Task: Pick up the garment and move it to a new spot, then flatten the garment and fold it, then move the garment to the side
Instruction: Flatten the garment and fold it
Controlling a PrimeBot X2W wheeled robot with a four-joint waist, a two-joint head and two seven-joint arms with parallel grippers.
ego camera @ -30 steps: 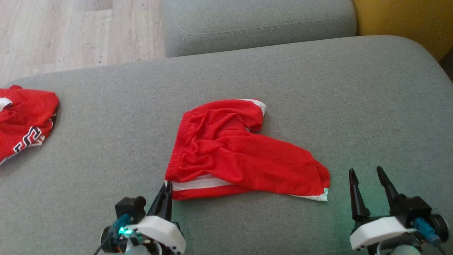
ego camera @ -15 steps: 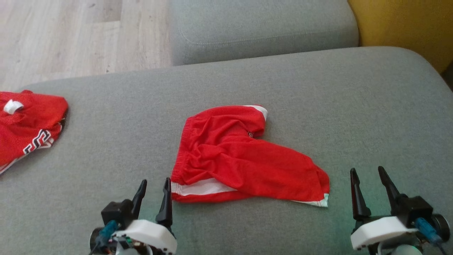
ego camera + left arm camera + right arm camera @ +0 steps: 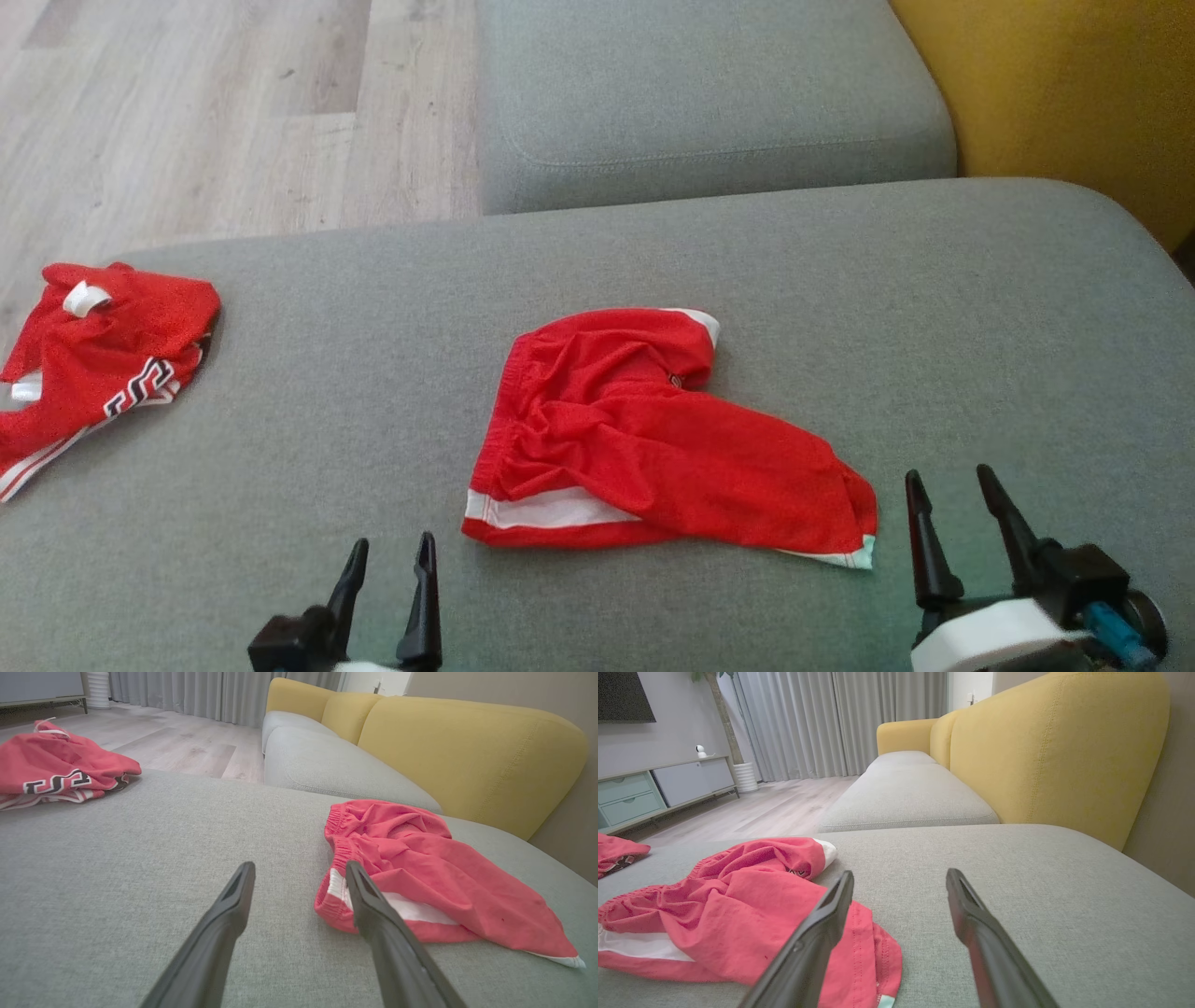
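Red garment (image 3: 653,448) — crumpled, white-banded, lying on grey cushion (image 3: 934,308)

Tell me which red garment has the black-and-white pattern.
The left garment, lying at the cushion's far left edge, has it along its trim. The middle garment shows only plain white bands.

Left gripper (image 3: 395,539) sits low at the near left, its two dark fingers (image 3: 422,597) pointing away and standing well apart. Over at the near right, the right gripper (image 3: 946,471) is a touch farther forward, jaws just as wide, tips leaning slightly left. Its white wrist housing (image 3: 990,635) shows beneath, with a black block (image 3: 1083,579) beside it.
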